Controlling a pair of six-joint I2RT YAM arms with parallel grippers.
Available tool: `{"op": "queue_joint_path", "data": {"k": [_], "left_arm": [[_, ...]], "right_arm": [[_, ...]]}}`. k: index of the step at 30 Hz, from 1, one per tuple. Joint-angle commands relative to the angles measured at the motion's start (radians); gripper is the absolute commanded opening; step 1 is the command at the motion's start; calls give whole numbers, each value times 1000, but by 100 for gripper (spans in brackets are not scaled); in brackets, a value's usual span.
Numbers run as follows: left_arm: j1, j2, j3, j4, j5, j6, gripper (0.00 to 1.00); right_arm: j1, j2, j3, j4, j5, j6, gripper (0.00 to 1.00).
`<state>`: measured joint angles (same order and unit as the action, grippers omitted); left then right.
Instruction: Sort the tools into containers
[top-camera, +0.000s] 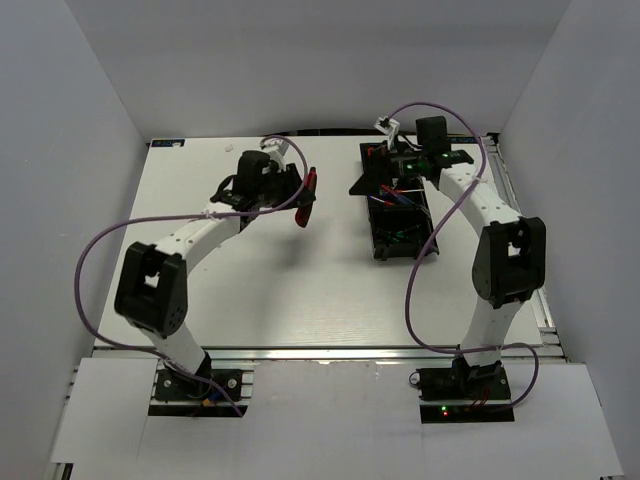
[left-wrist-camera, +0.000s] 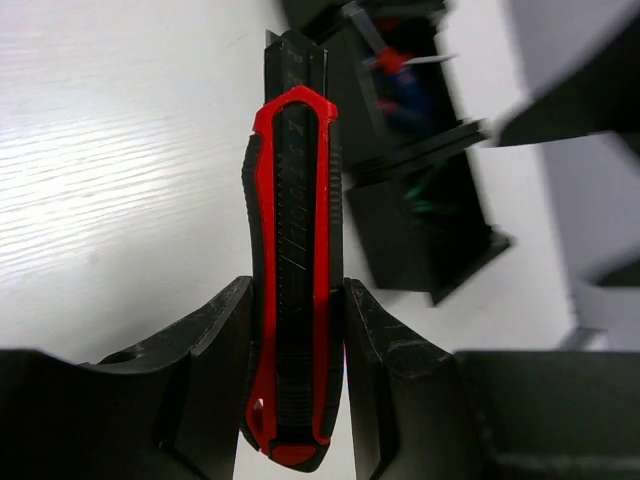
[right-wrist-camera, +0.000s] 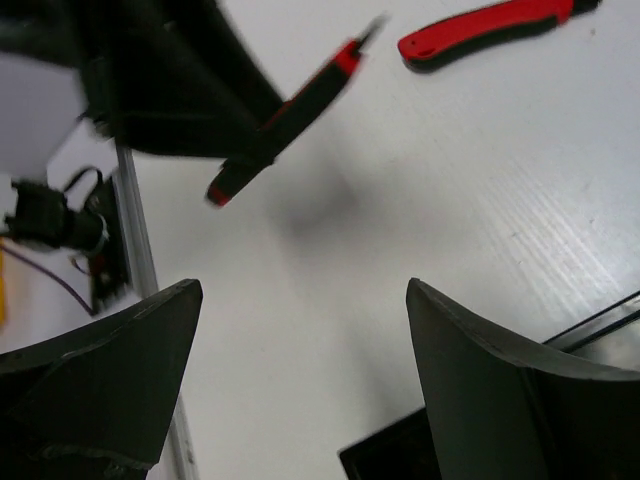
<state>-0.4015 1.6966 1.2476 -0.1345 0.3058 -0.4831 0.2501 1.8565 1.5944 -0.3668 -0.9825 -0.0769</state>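
My left gripper (left-wrist-camera: 297, 300) is shut on a red-and-black cutter (left-wrist-camera: 293, 250), held above the white table; both show in the top view, the gripper (top-camera: 292, 192) left of the tray and the cutter (top-camera: 304, 208) beside it. The long black tray (top-camera: 402, 215) stands at the right, with blue-and-red screwdrivers (left-wrist-camera: 400, 80) in one compartment and something green (left-wrist-camera: 425, 195) in the one beside it. My right gripper (right-wrist-camera: 303, 290) is open and empty over the tray's far end (top-camera: 385, 168). The right wrist view shows the held cutter (right-wrist-camera: 290, 110) and another red-handled tool (right-wrist-camera: 490, 25) lying on the table.
The table's metal rail (right-wrist-camera: 145, 260) and the left arm's base wiring (right-wrist-camera: 50, 220) show at the left of the right wrist view. A tray corner (right-wrist-camera: 385, 462) lies under the right gripper. White walls enclose the table on three sides.
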Motion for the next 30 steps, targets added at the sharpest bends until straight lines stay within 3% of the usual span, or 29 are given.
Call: {"op": "queue_joint_path", "data": {"k": [1,7,13,21,25,30], "left_arm": [[-6,-92,-108,248,92,-181,5],[-26,-133,-162,288,84,-212,5],[-28,-149,-166,282,72,-203,5],[-31,-135,-155,282,78,-201,6],[-33,-126,-151,283,79,-203,6],[-34,-120,-142,283,81,-203,8]], "right_arm": [[49,21,62,147,149,343,89],[118,95,191,147,260,528,89],[143,127,142,201,268,733,89],[186,133,111,221,317,740,87],[210,141,115,242,344,756,78],[218,148,111,232,398,756,59]]}}
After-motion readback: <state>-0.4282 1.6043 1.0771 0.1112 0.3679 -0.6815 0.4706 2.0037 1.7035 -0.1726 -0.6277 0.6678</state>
